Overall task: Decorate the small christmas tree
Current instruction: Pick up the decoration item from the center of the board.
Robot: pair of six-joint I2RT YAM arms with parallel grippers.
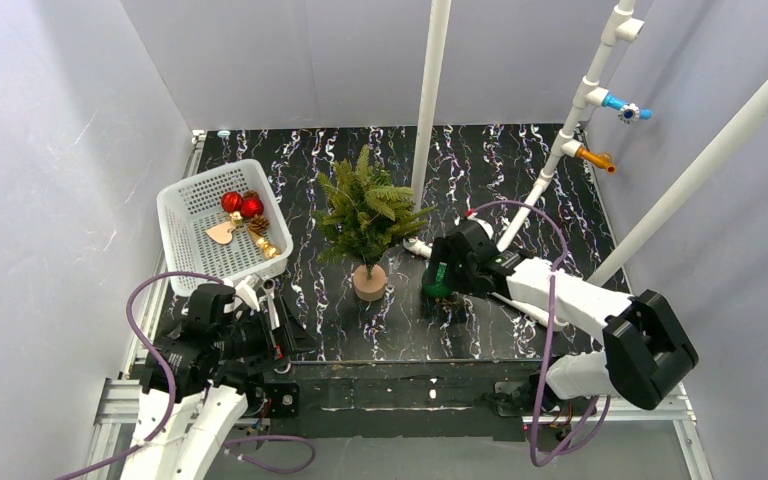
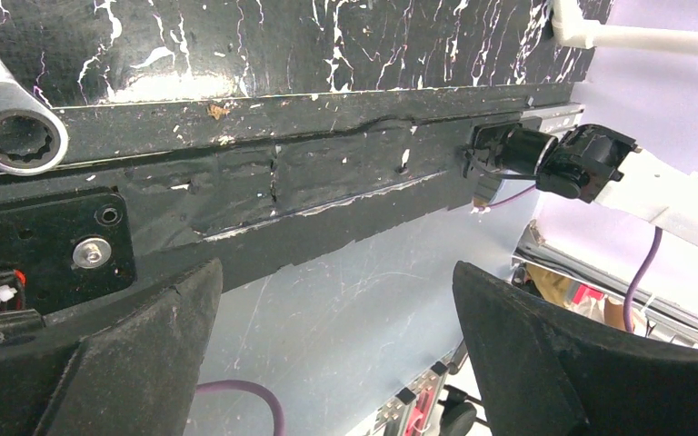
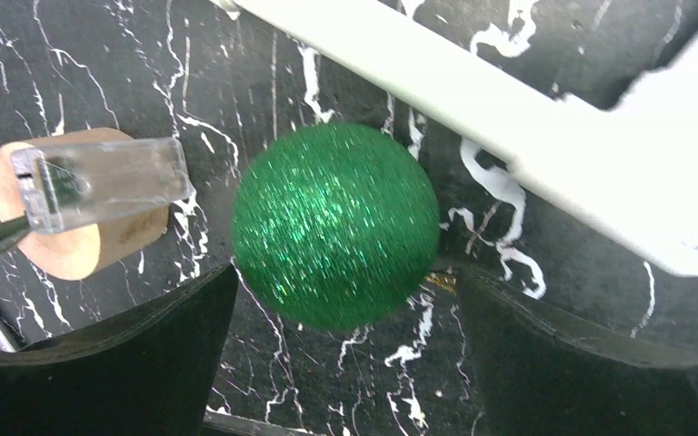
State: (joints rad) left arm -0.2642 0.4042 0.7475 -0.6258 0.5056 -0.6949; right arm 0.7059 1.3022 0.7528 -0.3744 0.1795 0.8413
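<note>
Mid-table, on the black, white-veined marble-pattern tabletop (image 1: 520,170), the small christmas tree (image 1: 365,215) stands upright: bushy green needle branches and a thin trunk on a round tan wooden base (image 1: 369,283). Left of it, toward the far-left corner, sits a white plastic lattice basket (image 1: 182,205) holding two shiny red baubles (image 1: 242,204) and a few small gold and tan ornaments (image 1: 222,233). Right of the tree, the right gripper (image 3: 341,291) hangs low over the tabletop with its black fingers (image 3: 145,336) spread wide. A glittery green ball ornament (image 3: 336,225) lies on the table between them; whether either pad touches it cannot be told. In the right wrist view the tree's base shows just left of the ball, with a clear plastic block (image 3: 100,182) in front of it. A white pipe (image 3: 509,118) crosses just beyond the ball. The left gripper (image 2: 334,282) sits at the near-left, by the near table edge and near of the basket. Its fingers (image 2: 145,345) are wide apart, gripping nothing, and its camera looks along the table's near edge.
</note>
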